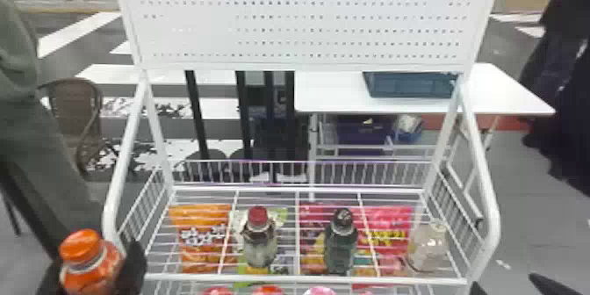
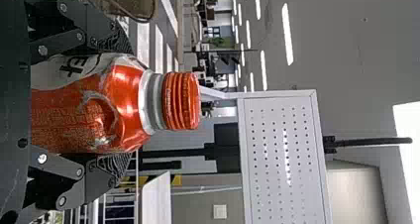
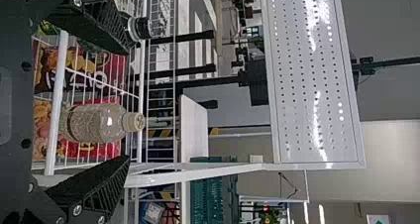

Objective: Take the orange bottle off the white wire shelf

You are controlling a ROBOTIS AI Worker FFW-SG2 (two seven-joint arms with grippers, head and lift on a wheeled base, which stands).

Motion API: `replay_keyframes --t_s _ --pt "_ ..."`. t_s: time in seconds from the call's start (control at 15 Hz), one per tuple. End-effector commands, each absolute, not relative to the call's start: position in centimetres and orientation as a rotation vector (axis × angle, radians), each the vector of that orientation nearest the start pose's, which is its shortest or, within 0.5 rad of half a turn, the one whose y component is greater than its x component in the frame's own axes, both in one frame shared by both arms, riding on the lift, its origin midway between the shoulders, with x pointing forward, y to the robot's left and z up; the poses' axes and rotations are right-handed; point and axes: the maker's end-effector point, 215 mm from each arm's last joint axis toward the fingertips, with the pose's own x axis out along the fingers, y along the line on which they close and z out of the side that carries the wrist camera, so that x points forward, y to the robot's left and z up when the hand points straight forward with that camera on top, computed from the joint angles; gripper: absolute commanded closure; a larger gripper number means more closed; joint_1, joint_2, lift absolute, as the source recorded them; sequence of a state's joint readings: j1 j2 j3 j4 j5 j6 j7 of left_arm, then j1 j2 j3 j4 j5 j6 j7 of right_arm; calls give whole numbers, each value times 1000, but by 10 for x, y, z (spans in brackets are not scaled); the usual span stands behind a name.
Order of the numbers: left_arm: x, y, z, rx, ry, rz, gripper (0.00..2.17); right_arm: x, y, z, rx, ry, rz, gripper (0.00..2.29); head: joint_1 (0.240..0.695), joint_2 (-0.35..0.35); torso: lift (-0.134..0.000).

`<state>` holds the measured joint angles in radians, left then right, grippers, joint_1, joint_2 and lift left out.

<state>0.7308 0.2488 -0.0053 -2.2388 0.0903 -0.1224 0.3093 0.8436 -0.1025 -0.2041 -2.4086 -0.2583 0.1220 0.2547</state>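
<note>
At the lower left of the head view, my left gripper is shut on the orange bottle, which stands upright outside the left side of the white wire shelf. In the left wrist view the orange bottle sits between the two fingers of my left gripper, its orange cap beyond them. My right gripper is at the head view's lower right corner, outside the shelf's right side. The right wrist view has my right gripper with its fingers wide apart, a clear bottle farther off between them.
On the shelf stand a red-capped bottle, a dark bottle and a pale bottle. Snack bags, including an orange one, lie below the wires. Slanted white side posts rise to a perforated panel. Behind stands a white table.
</note>
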Motion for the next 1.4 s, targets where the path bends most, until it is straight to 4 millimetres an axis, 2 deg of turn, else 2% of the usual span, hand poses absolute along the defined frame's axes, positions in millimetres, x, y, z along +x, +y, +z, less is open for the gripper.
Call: replay_keyframes --t_s 0.0,0.27,1.33 --pt "368 282 -276 79 -57 134 684 353 -252 -294 52 103 200 151 499 0 0" --pt "357 281 -281 100 28 128 684 352 -252 -295 52 109 201 151 499 0 0" --pt "356 277 -268 106 -4 137 684 353 -249 -294 53 105 206 151 499 0 0"
